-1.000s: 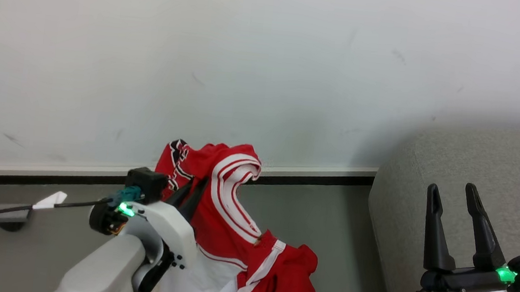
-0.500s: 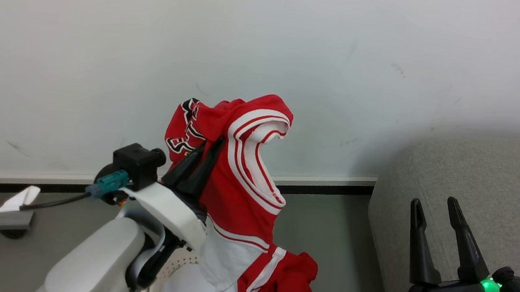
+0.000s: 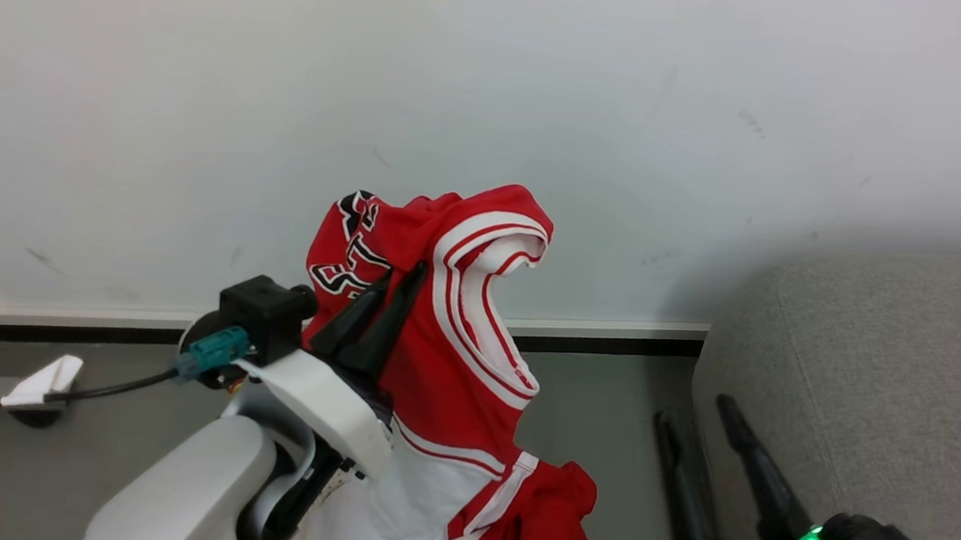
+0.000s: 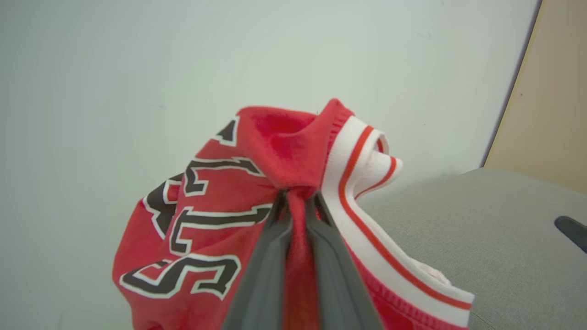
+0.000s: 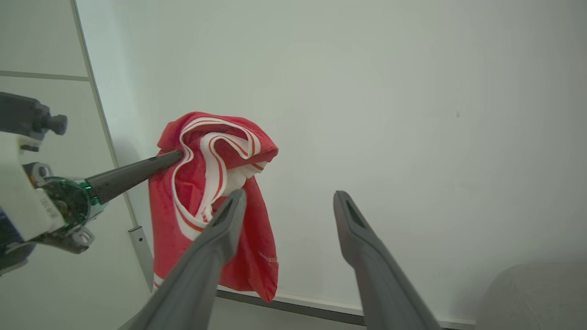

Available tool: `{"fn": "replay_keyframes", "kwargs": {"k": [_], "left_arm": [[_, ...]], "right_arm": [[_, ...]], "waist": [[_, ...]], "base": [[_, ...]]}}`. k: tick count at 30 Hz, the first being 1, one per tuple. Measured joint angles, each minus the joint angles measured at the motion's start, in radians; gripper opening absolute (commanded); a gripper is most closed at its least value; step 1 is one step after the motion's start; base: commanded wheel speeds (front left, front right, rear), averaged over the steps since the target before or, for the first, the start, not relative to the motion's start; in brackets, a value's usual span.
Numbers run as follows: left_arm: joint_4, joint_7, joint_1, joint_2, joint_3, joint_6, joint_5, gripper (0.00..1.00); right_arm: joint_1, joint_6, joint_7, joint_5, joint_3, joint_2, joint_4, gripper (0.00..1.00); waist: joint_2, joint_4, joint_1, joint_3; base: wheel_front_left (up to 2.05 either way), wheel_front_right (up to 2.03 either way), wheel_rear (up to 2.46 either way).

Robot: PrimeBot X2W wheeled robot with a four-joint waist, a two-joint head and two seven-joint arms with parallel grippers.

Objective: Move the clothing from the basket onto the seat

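The left gripper (image 3: pixel 404 271) pinches a fold of the lettered red clothing (image 3: pixel 445 364) tight, lifted before the wall (image 3: pixel 197 102). The cloth's lower end is cut off at the head view's bottom edge. The right gripper (image 3: pixel 694 410), blurred, gapes wide and empty beside the seat's (image 3: pixel 892 389) rounded edge, a strip of floor (image 3: pixel 600 405) between it and the cloth.

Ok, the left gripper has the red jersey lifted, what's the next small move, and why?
Probably swing the left gripper toward the robot's right, over the grey sofa. It is shut on the red jersey, which hangs before the wall, beside the sofa, not above it.
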Motion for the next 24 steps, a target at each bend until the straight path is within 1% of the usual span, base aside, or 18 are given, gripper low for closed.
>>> {"fn": "replay_keyframes", "kwargs": {"k": [5,8,12,17,20,24], "left_arm": [[-0.008,0.002,0.000,-0.012,-0.014,-0.002,0.000,0.00],[-0.014,0.005,-0.001,-0.022,-0.026,-0.006,0.000,0.00],[-0.021,0.010,-0.003,-0.045,-0.048,-0.014,0.000,0.00],[-0.027,0.019,-0.007,-0.078,-0.077,-0.027,0.000,0.00],[-0.038,0.022,-0.008,-0.094,-0.093,-0.038,0.000,0.00],[-0.049,0.030,-0.007,-0.106,-0.109,-0.042,-0.001,0.00]], "right_arm": [[-0.009,0.000,0.000,0.051,0.117,-0.033,0.012,1.00],[-0.039,0.000,0.000,0.095,0.193,-0.042,0.035,1.00],[-0.087,0.000,0.000,0.128,0.263,-0.056,0.089,1.00],[-0.135,0.000,0.000,0.166,0.323,-0.050,0.170,1.00],[-0.159,0.000,0.000,0.184,0.334,-0.041,0.209,1.00],[-0.190,0.000,0.000,0.209,0.349,-0.035,0.244,1.00]], "waist": [[0.0000,0.016,0.0000,0.001],[0.0000,0.030,0.0000,0.001],[0.0000,0.056,0.0000,-0.001],[0.0001,0.098,0.0000,-0.006],[0.0001,0.124,0.0000,-0.009],[0.0001,0.154,0.0000,-0.015]], "base": [[0.00,0.00,0.00],[0.00,0.00,0.00],[0.00,0.00,0.00],[0.00,0.00,0.00],[0.00,0.00,0.00],[0.00,0.00,0.00]]}}
